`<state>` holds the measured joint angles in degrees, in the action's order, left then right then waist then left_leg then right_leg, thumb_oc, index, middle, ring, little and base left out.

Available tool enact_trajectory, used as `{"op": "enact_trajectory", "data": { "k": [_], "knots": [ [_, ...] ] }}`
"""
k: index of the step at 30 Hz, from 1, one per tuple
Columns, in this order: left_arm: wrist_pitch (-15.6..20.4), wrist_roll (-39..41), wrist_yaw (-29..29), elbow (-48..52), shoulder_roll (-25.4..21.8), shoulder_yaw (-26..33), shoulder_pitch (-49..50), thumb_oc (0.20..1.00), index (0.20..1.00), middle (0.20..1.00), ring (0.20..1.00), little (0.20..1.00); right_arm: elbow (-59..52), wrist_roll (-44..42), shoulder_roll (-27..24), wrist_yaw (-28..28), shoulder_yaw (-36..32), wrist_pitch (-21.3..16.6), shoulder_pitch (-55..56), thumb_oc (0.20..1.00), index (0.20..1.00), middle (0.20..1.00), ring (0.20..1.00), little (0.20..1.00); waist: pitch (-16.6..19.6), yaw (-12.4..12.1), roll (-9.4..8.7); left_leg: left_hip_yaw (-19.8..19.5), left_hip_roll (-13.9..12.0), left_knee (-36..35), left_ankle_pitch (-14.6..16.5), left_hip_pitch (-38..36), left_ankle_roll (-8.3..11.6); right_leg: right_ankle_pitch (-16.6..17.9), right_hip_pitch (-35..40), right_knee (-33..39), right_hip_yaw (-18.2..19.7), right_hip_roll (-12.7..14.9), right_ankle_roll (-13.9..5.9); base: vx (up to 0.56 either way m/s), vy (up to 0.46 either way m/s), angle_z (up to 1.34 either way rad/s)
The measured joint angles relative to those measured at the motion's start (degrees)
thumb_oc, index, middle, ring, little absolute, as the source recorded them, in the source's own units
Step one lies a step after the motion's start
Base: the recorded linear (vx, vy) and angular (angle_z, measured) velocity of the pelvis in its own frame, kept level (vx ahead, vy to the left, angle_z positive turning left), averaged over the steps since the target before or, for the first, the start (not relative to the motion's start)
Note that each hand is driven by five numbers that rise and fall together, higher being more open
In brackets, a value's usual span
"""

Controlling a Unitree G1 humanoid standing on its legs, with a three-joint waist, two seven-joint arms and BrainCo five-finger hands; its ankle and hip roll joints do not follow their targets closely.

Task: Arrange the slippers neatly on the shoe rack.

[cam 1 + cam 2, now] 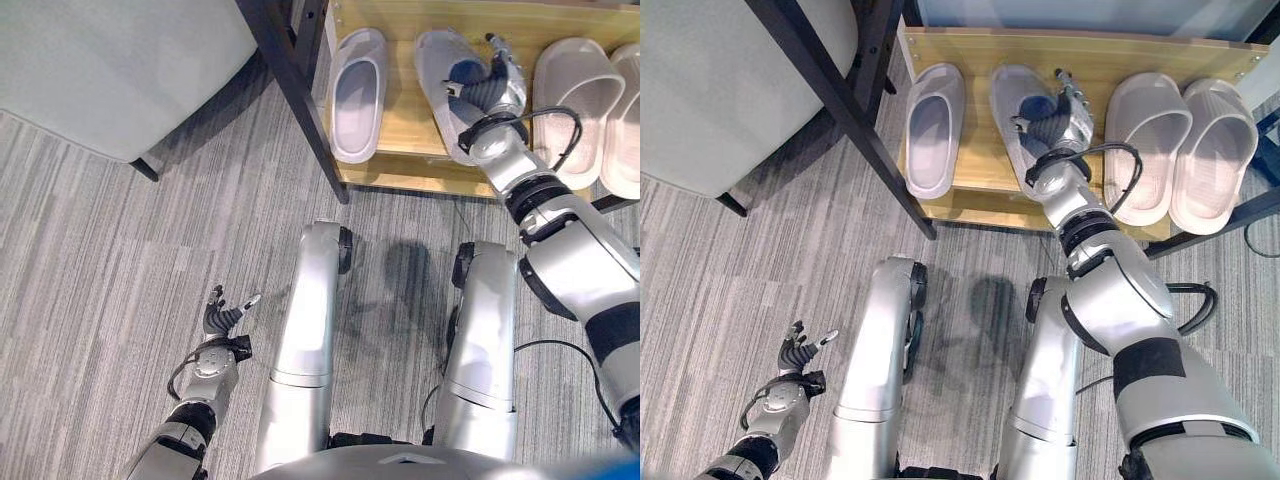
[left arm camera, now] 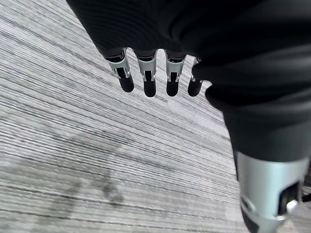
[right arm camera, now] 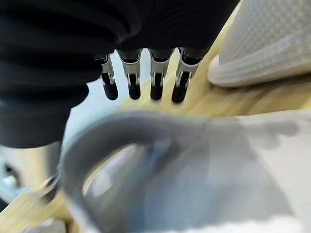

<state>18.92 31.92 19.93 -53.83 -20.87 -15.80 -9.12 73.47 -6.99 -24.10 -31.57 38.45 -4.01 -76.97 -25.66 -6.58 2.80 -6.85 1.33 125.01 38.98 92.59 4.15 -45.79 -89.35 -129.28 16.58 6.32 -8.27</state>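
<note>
We have our right hand (image 1: 1055, 118), fingers straight, over the pale grey foam slipper (image 1: 1025, 125) on the light wooden shoe rack (image 1: 970, 195); next, we probably square it with its mate (image 1: 932, 130) beside the hand.

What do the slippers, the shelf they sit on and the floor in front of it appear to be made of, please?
Grey slippers and beige slippers: probably moulded foam or rubber, matte, one seamless piece with thick rounded edges. Shoe rack shelf: light wood or wood-look board, smooth, with visible grain, on a dark frame, possibly metal. Floor: grey striped covering, possibly low-pile carpet; hard to tell.
</note>
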Motion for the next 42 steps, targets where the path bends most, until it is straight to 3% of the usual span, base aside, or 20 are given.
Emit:
{"op": "enact_trajectory", "data": {
  "k": [9,12,18,25,32,42],
  "knots": [
    [-0.79,-2.09,0.03,-5.87,1.57,-2.67,-3.29,1.0,1.0,1.0,1.0,1.0,-1.89,-6.3,4.05,-0.14,-0.49,-1.66,0.09,1.0,1.0,1.0,1.0,1.0,-0.58,1.23,-0.6,-0.4,0.02,1.44,-0.01,-0.14,0.02,-0.16,0.34,-1.5,0.11,-0.22,0.36,-0.01,0.004,0.0],
    [-1.13,-2.08,0.0,-5.91,2.55,-2.67,-3.54,1.0,1.0,1.0,1.0,1.0,-7.71,-8.7,7.5,-1.04,-4.34,-2.73,1.16,1.0,1.0,1.0,1.0,1.0,-0.64,3.23,-0.71,-0.58,-0.18,1.4,-0.01,-0.42,0.02,-0.17,0.49,-1.39,-0.02,-0.36,0.37,-0.01,0.001,-0.01],
    [-2.52,-2.16,-0.05,-6.05,2.57,-2.65,-4.08,1.0,1.0,1.0,1.0,1.0,-17.81,-8.3,9.12,-5.17,-11.69,-3.21,8.09,1.0,1.0,1.0,1.0,1.0,-0.63,4.35,-0.72,-0.79,-0.48,1.55,0.08,-0.67,0.18,-0.16,0.55,-1.36,-0.1,-1.36,0.36,-0.01,-0.014,-0.03],
    [-2.62,-4.38,0.09,-6.97,2.56,-1.96,-3.27,1.0,1.0,1.0,1.0,1.0,-25.81,-1.56,8.2,-9.46,-15.48,-3.22,12.73,1.0,1.0,1.0,1.0,1.0,-0.66,4.83,-0.69,-1.73,-1.32,2.48,1.07,-1.34,1.55,-0.16,0.59,-1.95,-0.31,-2.28,0.36,0.01,-0.031,-0.08],
    [-3.55,-4.59,0.52,-7.3,2.61,-1.59,-3.6,1.0,1.0,1.0,1.0,1.0,-29.62,-1.19,10.98,-9.15,-15.98,-3.27,22.26,1.0,1.0,1.0,1.0,1.0,-1.01,6.16,-0.73,-2.02,-1.33,2.83,1.13,-1.44,1.65,-0.17,0.41,-2.68,-0.32,-2.52,0.37,0.0,-0.027,0.0],
    [-4.55,-6.69,0.53,-9.27,2.67,-1.03,-4.53,1.0,1.0,1.0,1.0,1.0,-29.94,-0.69,12.71,-7.96,-16.01,-3.99,23.34,1.0,1.0,1.0,1.0,1.0,-2.32,6.41,-0.98,-2.24,-1.31,3.15,1.26,-1.46,1.92,-0.17,0.38,-2.93,-0.35,-2.71,0.38,0.0,-0.003,0.0]
  ]
}}
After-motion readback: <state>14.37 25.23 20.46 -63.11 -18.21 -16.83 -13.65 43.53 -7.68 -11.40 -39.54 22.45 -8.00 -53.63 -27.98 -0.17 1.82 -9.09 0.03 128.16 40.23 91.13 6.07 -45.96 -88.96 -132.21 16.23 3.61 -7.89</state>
